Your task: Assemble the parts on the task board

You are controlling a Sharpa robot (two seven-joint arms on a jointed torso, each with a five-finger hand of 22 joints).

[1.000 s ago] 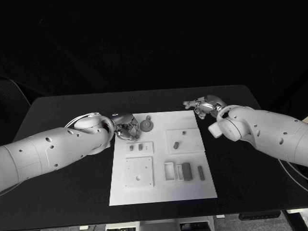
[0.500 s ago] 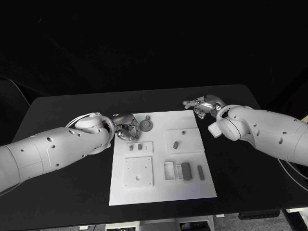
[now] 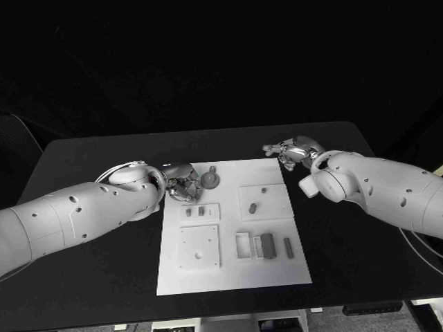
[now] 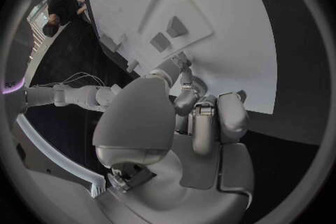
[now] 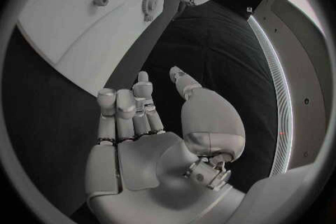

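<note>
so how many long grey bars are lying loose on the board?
2, side by side in the near right part of the task board: the wider bar and the thinner bar just right of it. The left hand may hide more.

No readable text, label or number anywhere.

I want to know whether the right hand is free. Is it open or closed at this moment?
Open. In the right wrist view, the right hand holds nothing, fingers apart over the black table beside the task board.
</note>
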